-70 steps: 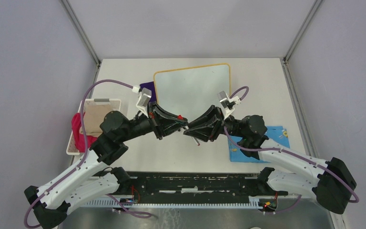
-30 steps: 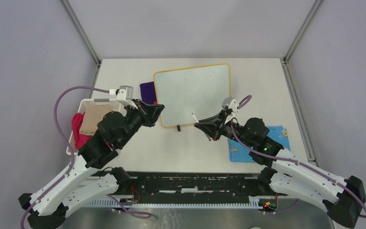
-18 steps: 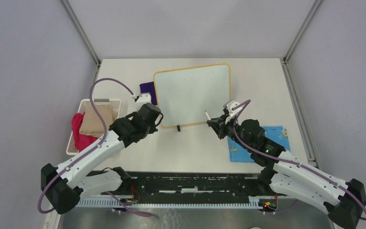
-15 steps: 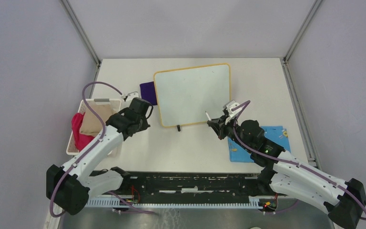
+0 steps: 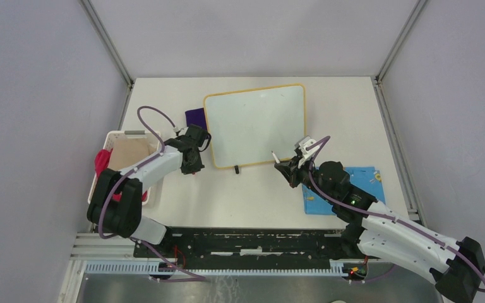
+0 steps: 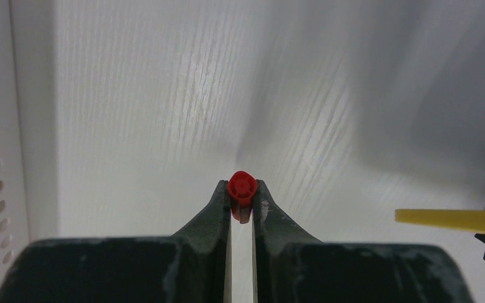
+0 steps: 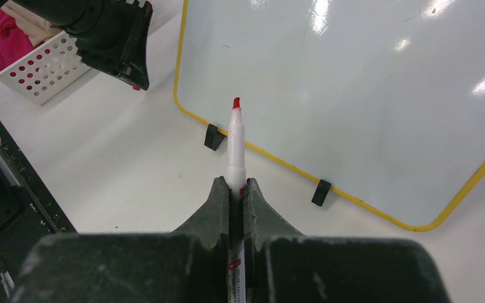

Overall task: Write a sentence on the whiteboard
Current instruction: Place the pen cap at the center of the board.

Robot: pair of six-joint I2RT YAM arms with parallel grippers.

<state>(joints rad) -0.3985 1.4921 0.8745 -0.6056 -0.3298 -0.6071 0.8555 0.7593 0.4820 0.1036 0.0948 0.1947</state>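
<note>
I see the whiteboard [image 5: 256,123] lying at the desk's [image 5: 252,196] 12 o'clock. My right claw [image 7: 235,184] grips an uncapped red-tipped marker [image 7: 235,142], its tip near the board's front edge at 5 o'clock. My left claw [image 6: 242,197] pinches a red cap [image 6: 242,185] off the 8 o'clock corner, beside the basket [image 5: 121,134]. The two claws are well apart.

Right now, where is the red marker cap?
In the left wrist view, the left gripper pinches the red marker cap over the table, between the white basket and the whiteboard.

light: bright, even | glare: whiteboard [image 7: 353,107] | left wrist: soft, perhaps motion-blurred
</note>
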